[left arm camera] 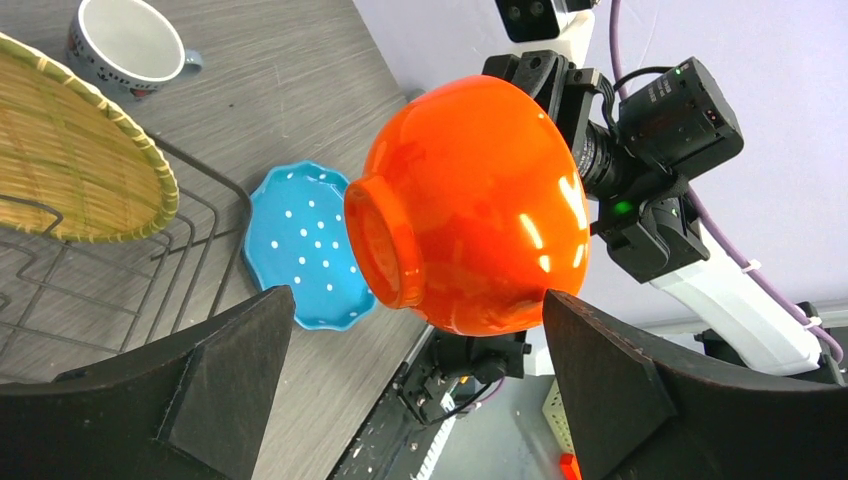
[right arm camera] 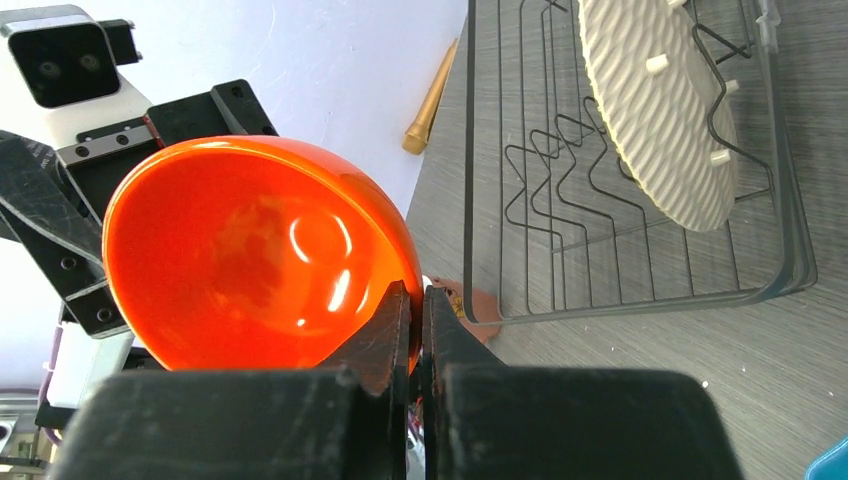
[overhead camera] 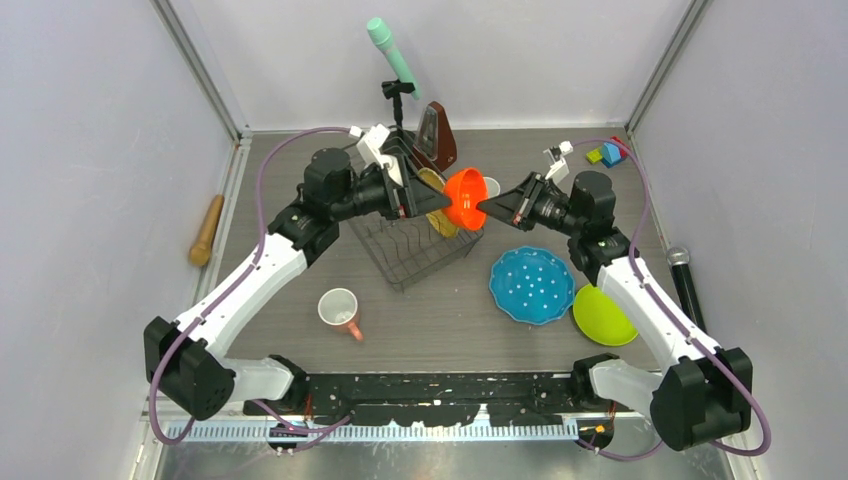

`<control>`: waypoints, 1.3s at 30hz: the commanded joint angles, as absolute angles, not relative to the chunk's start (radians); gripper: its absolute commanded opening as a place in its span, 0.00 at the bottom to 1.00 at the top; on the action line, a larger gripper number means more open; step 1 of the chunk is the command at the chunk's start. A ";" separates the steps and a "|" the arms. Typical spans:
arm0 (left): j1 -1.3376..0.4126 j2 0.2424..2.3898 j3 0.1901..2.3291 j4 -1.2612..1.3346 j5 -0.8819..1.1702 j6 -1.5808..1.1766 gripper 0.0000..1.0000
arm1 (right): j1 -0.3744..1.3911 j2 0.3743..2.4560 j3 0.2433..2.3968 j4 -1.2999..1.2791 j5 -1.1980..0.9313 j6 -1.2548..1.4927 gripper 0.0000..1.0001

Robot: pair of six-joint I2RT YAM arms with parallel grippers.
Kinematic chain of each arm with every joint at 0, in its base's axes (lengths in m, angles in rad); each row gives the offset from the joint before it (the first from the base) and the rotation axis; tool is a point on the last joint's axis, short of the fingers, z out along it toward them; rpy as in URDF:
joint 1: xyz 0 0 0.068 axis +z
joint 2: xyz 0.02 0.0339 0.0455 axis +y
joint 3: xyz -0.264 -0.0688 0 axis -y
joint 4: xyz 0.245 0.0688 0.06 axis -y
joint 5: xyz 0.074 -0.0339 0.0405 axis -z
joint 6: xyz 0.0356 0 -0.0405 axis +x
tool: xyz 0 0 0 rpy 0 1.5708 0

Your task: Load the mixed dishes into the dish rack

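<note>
My right gripper [overhead camera: 482, 207] [right arm camera: 418, 320] is shut on the rim of the orange bowl [overhead camera: 463, 197] [right arm camera: 250, 250] and holds it on its side in the air over the right end of the dish rack [overhead camera: 420, 255] [right arm camera: 620, 200]. My left gripper [overhead camera: 443, 200] [left arm camera: 417, 300] is open, its jaws wide either side of the bowl's base [left arm camera: 470, 210]. The yellow woven-pattern plate [overhead camera: 441, 223] [left arm camera: 70, 160] stands in the rack. The blue dotted plate [overhead camera: 531, 284], lime green plate [overhead camera: 600, 316], pink mug [overhead camera: 341, 310] and grey mug [left arm camera: 130, 45] are on the table. The white bowl is out of view.
A brown metronome [overhead camera: 437, 135] and a green microphone on a stand [overhead camera: 392, 55] are behind the rack. The wooden rolling pin [overhead camera: 206, 230] lies at the left wall. A black microphone [overhead camera: 685, 280] and toy blocks [overhead camera: 608, 153] are at the right.
</note>
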State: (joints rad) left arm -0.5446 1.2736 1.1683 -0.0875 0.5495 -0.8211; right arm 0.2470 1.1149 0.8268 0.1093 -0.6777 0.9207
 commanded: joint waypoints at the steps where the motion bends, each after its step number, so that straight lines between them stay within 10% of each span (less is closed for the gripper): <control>1: -0.573 1.276 1.212 -0.025 0.541 -0.775 0.96 | 0.256 1.117 0.880 0.191 -0.708 0.935 0.00; 31: -0.612 1.321 1.275 -0.116 0.542 -0.708 0.68 | 0.258 1.143 0.882 0.171 -0.708 0.921 0.00; 34: -0.615 1.322 1.275 -0.120 0.535 -0.696 0.51 | 0.258 1.143 0.883 0.166 -0.706 0.916 0.00; 39: -0.615 1.308 1.297 -0.192 0.459 -0.616 0.01 | 0.258 1.140 0.883 0.152 -0.690 0.905 0.49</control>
